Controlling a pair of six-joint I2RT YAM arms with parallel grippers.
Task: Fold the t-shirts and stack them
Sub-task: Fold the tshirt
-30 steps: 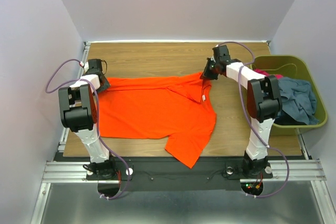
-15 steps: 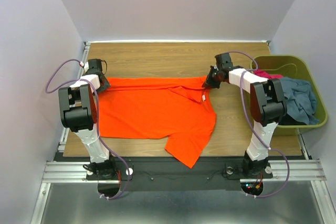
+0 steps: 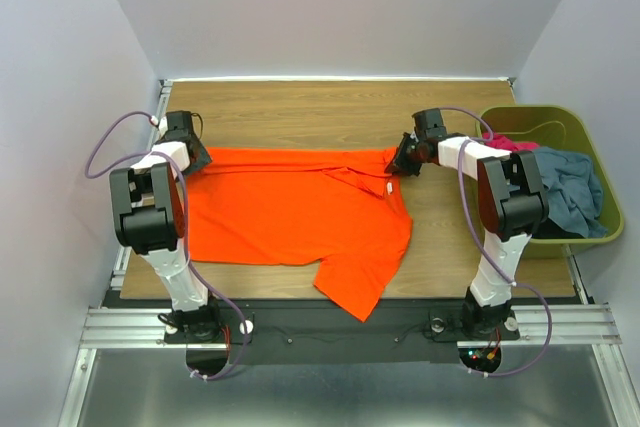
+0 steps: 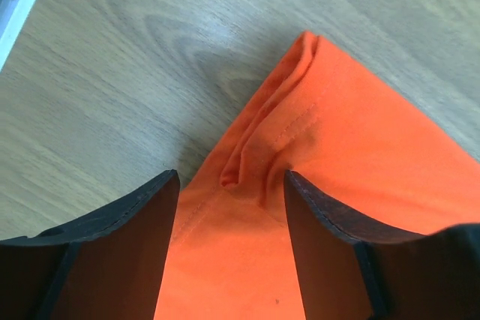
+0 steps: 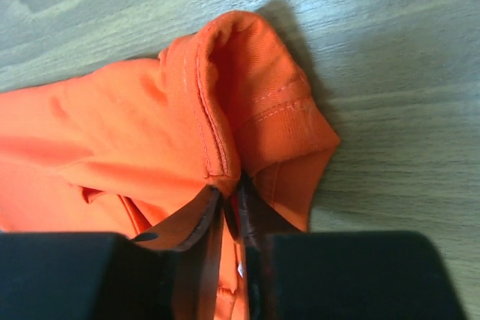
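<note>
we see the orange t-shirt (image 3: 300, 212) spread flat on the table (image 3: 300, 107). our left gripper (image 4: 229, 207) stands open over its far-left corner — our right gripper (image 5: 229, 211) pinches cloth at the far-right corner.

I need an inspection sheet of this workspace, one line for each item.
Surface: wooden table, bare at the far side.
Job's things: orange t-shirt spread flat; blue-grey t-shirt and pink t-shirt in the green tub.
Clutter: nothing seen.
Claws: left claw open over the shirt corner; right claw pinching a shirt fold.
Cables: purple cables loop along both arms.
Surroundings: plain grey walls.
</note>
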